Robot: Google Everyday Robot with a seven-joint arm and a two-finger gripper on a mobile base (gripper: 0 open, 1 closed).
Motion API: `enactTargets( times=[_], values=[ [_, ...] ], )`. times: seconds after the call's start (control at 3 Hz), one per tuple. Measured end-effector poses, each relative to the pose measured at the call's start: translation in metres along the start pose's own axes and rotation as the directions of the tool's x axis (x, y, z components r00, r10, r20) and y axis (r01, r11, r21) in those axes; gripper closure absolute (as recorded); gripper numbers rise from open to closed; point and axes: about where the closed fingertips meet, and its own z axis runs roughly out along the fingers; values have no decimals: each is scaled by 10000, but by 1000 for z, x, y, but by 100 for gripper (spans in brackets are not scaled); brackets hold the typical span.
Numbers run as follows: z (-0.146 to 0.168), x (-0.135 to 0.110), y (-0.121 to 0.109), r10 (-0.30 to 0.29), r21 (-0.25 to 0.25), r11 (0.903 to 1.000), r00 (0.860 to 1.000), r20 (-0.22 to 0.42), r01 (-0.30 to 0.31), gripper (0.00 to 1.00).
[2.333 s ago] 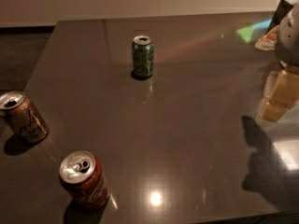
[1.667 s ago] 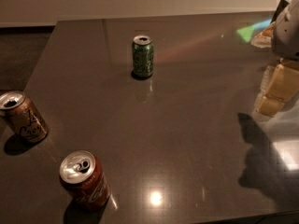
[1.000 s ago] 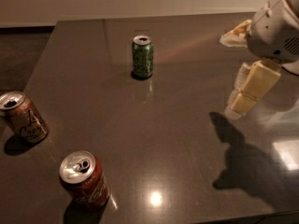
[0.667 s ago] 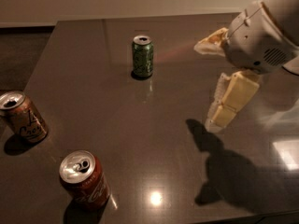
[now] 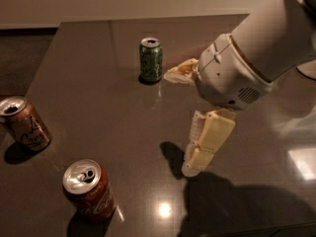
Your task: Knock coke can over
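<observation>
The coke can (image 5: 90,190) is red with white script and a silver top, and stands upright near the front left of the dark table (image 5: 98,98). My gripper (image 5: 178,123) hangs over the middle of the table, to the right of the coke can and well apart from it. Its two cream fingers (image 5: 207,142) are spread wide with nothing between them. One finger points toward the green can, the other points down at the table.
A green can (image 5: 150,59) stands upright at the back centre, just left of my upper finger. A tan-orange can (image 5: 23,123) with dark cursive writing stands at the left edge. My white arm (image 5: 261,48) fills the upper right. Glare spots lie on the front of the table.
My arm and gripper have swung in from the right edge toward the table's middle, closer to the cans. None of the cans has moved.
</observation>
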Motion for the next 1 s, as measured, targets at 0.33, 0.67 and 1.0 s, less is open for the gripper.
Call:
enactTargets(
  times=[0.33, 0.67, 1.0],
  values=[
    [43, -22, 21, -227, -320, 9992, 9990, 387, 240, 0],
    [80, -36, 36, -195, -542, 9982, 9960, 867, 242, 0],
    [100, -51, 50, -134, -897, 9956, 9868, 1612, 282, 0]
  ],
)
